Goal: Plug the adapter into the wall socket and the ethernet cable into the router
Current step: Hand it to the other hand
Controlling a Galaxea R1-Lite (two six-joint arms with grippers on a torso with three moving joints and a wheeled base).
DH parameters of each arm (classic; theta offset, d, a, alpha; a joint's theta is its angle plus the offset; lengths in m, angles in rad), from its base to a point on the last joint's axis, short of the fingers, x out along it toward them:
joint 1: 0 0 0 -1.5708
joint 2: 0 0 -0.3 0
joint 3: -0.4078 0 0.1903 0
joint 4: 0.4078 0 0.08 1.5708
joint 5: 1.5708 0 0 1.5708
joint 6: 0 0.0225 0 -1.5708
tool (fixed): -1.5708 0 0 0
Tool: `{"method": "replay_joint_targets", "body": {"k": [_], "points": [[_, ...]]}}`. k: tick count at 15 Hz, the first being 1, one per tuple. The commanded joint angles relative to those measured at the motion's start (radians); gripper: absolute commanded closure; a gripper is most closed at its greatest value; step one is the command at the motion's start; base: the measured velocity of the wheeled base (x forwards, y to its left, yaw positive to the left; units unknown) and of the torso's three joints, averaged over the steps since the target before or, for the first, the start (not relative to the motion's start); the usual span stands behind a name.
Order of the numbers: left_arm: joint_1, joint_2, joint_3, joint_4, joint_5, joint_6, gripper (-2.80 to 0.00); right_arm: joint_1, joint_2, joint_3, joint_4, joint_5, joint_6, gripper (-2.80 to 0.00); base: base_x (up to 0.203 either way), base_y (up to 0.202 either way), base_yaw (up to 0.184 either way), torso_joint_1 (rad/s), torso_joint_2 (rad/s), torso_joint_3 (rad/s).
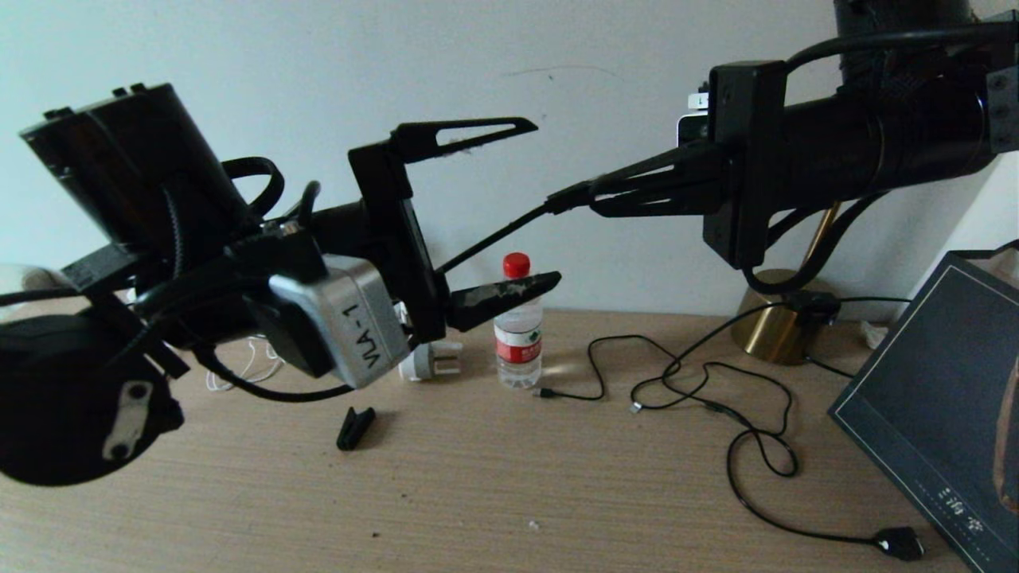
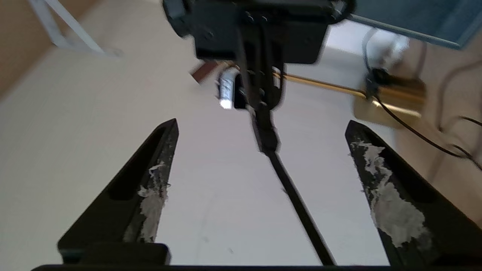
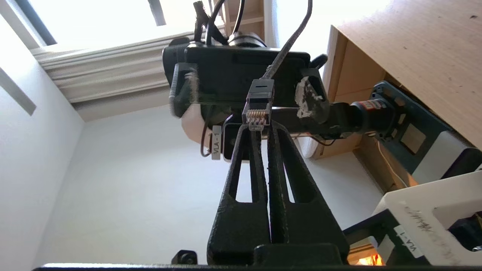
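Label "VLA-1" on left wrist camera (image 1: pixel 350 330) | left gripper (image 1: pixel 541 203) jaws wide | right gripper (image 1: pixel 569 199) jaws pinch ethernet cable (image 3: pixel 258 109) | bottle (image 1: pixel 518 330) label unreadable

Ethernet cable (image 1: pixel 509 231): thin, black, w/ clear-tipped plug (image 3: pixel 258 109), gold contacts visible. Plug end up in the air, pinched betw. right gripper (image 3: pixel 260 130) fingertips; cord runs across from it toward the left gripper. Flat black oval end (image 1: pixel 899 543) lies on desk, front right.

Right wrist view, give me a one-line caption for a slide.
Right gripper shut on the ethernet cable, its clear-tipped plug showing gold contacts, facing the open left gripper.
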Motion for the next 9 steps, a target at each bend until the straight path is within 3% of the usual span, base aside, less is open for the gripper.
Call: {"method": "replay_joint_targets", "body": {"k": [1, 4, 9], "points": [[0.002, 0.035, -0.028, -0.037, -0.028, -0.008, -2.8, 0.0, -0.003, -0.021, 0.003, 0.007, 0.027, 0.0, 0.0, 0.0, 0.0, 0.0, 0.0, 0.0], [-0.01, 0.078, -0.033, -0.101, -0.03, -0.035, -2.8, 0.0, -0.005, -0.031, 0.001, 0.007, 0.044, 0.0, 0.0, 0.0, 0.0, 0.0, 0.0, 0.0], [-0.019, 0.121, -0.084, -0.112, -0.03, -0.059, -2.8, 0.004, 0.002, -0.029, -0.02, 0.007, 0.05, 0.0, 0.0, 0.0, 0.0, 0.0, 0.0, 0.0]]}}
